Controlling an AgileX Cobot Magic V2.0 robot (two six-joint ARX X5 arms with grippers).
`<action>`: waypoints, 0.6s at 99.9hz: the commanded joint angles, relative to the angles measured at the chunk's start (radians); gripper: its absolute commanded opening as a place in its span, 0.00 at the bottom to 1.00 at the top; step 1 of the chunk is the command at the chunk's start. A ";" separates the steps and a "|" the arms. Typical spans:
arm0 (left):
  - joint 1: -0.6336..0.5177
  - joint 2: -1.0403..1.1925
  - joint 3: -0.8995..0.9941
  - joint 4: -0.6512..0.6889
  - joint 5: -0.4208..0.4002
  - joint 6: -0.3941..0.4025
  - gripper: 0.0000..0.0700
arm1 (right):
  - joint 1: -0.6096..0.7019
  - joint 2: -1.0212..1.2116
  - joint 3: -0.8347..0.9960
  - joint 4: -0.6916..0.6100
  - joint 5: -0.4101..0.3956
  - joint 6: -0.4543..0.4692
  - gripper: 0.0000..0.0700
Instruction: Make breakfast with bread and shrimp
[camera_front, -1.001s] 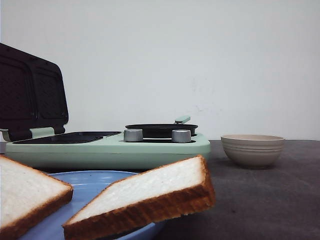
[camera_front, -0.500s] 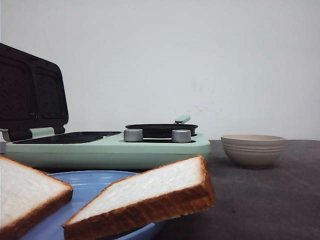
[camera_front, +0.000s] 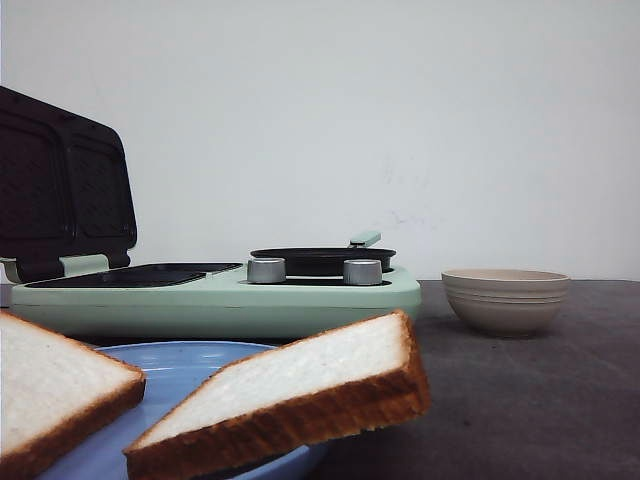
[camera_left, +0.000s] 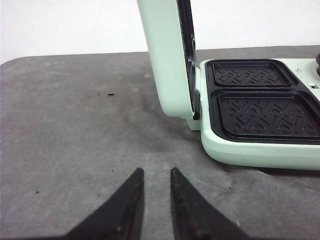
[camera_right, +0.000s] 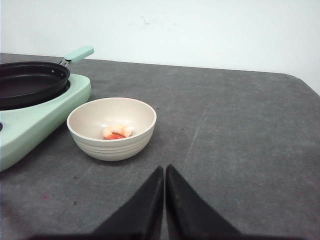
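Observation:
Two thick slices of white bread lie on a blue plate (camera_front: 175, 365) close to the front camera, one at the left (camera_front: 50, 385) and one leaning at the right (camera_front: 300, 385). A shrimp (camera_right: 117, 132), pale pink with an orange-red tail, lies in the beige bowl (camera_right: 111, 147). My right gripper (camera_right: 164, 167) is shut and empty above the table, a little short of the bowl. My left gripper (camera_left: 156, 171) is open by a narrow gap and empty, over bare table beside the green breakfast maker (camera_left: 250, 150). Neither gripper shows in the front view.
The breakfast maker (camera_front: 220, 300) stands behind the plate, its dark-lined lid (camera_front: 60, 190) raised at the left and two ridged black plates (camera_left: 265, 112) exposed. A black pan (camera_front: 322, 260) sits on its right part behind two silver knobs (camera_front: 266, 270). The bowl (camera_front: 505, 300) is right of it.

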 joint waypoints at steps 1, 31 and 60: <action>0.001 -0.001 -0.018 -0.004 -0.006 -0.004 0.02 | 0.002 -0.002 -0.003 0.014 0.001 -0.003 0.00; 0.001 -0.001 -0.018 -0.004 -0.006 -0.074 0.04 | 0.002 -0.002 -0.003 0.013 0.002 0.009 0.00; 0.001 -0.001 -0.005 0.078 -0.013 -0.210 0.02 | 0.002 -0.002 0.002 0.031 0.027 0.153 0.00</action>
